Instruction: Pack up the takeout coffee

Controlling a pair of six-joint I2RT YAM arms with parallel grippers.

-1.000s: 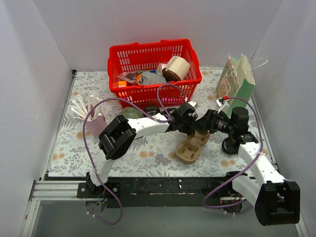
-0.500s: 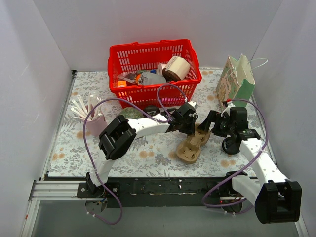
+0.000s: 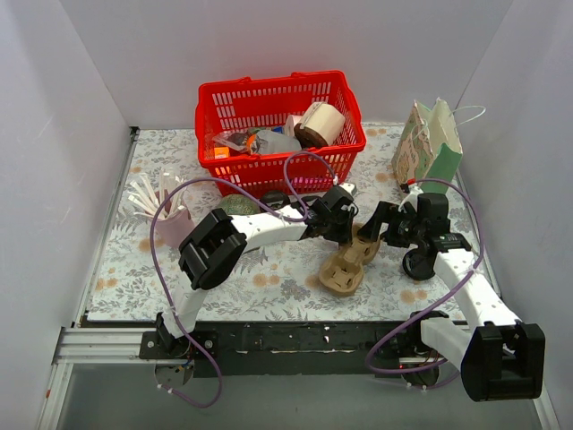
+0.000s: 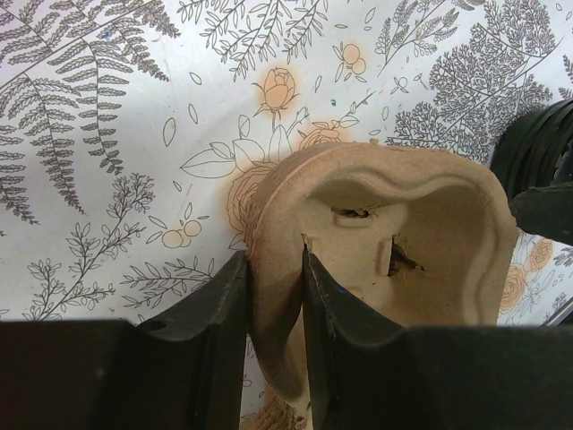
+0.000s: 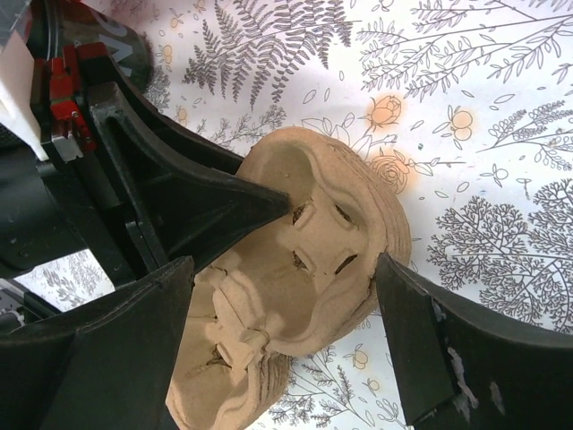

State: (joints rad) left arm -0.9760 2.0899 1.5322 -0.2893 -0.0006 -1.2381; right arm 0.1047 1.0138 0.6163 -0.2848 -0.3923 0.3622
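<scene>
A brown pulp cup carrier (image 3: 343, 269) lies mid-table, and its far end is held by my left gripper (image 3: 344, 227). In the left wrist view the left gripper (image 4: 273, 262) is shut on the carrier's (image 4: 394, 224) rim wall, one finger inside a cup well and one outside. My right gripper (image 5: 282, 269) is open, its fingers on either side of the carrier's (image 5: 313, 260) end, with the right fingertip at the rim. From above, the right gripper (image 3: 383, 226) faces the left one. A paper coffee cup (image 3: 320, 123) lies in the red basket (image 3: 269, 90).
A paper bag (image 3: 431, 141) stands at the back right. A black round object (image 3: 418, 263) sits beside the right arm. A pink cup of white sticks (image 3: 168, 222) stands at the left. Dark lids (image 3: 240, 204) lie in front of the basket, which holds several items.
The right gripper has drawn back slightly to the right, away from the left gripper, and stays open. The left gripper and the carrier have not moved.
</scene>
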